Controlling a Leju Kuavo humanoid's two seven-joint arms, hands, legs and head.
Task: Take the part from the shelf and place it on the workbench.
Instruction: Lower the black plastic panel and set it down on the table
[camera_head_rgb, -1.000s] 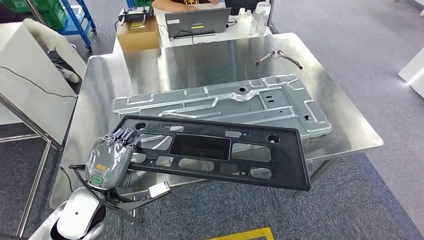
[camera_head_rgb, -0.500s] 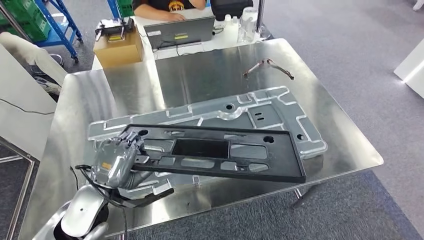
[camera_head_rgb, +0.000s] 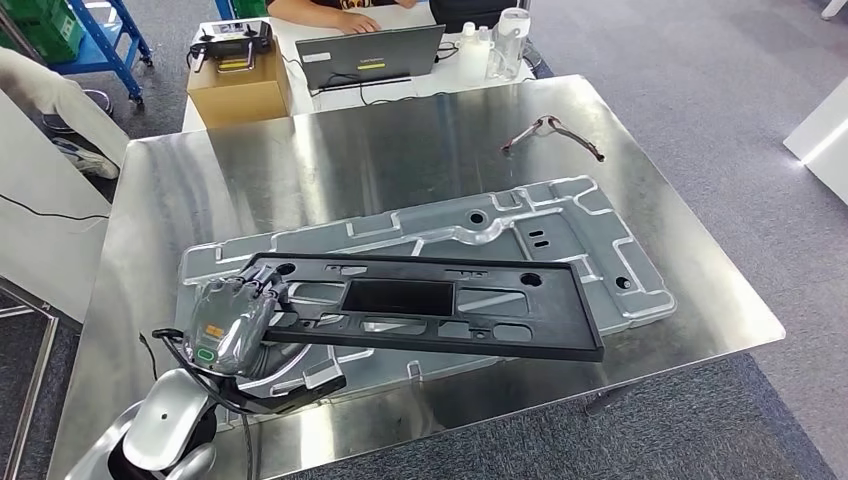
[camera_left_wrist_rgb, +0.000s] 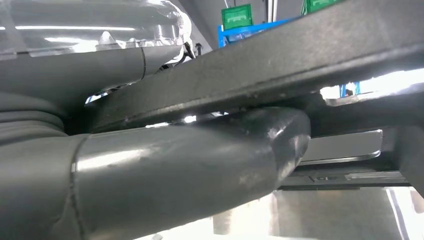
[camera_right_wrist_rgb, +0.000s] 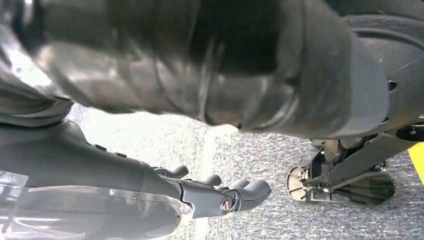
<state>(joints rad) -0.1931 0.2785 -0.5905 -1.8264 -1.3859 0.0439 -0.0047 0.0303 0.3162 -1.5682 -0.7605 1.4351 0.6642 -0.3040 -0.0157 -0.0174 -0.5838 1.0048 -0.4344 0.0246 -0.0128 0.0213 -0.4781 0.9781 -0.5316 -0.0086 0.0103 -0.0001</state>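
Item: black frame part (camera_head_rgb: 430, 305) — long, flat, with cut-out windows. Location: gripped at one short end by the left hand (camera_head_rgb: 228, 322), fingers (camera_head_rgb: 252, 290) over its top face and thumb (camera_left_wrist_rgb: 200, 165) pressed beneath, so the part is pinched between them; it lies low over the silver stamped panel (camera_head_rgb: 560, 225) on the steel counter (camera_head_rgb: 400, 140), contact not discernible. Right hand (camera_right_wrist_rgb: 235, 192): hangs toward the carpet, fingers loosely curled on nothing. Handling note — likely best to lower the far end level, settle it flat, then release the pinch; a one-ended hold invites sagging.
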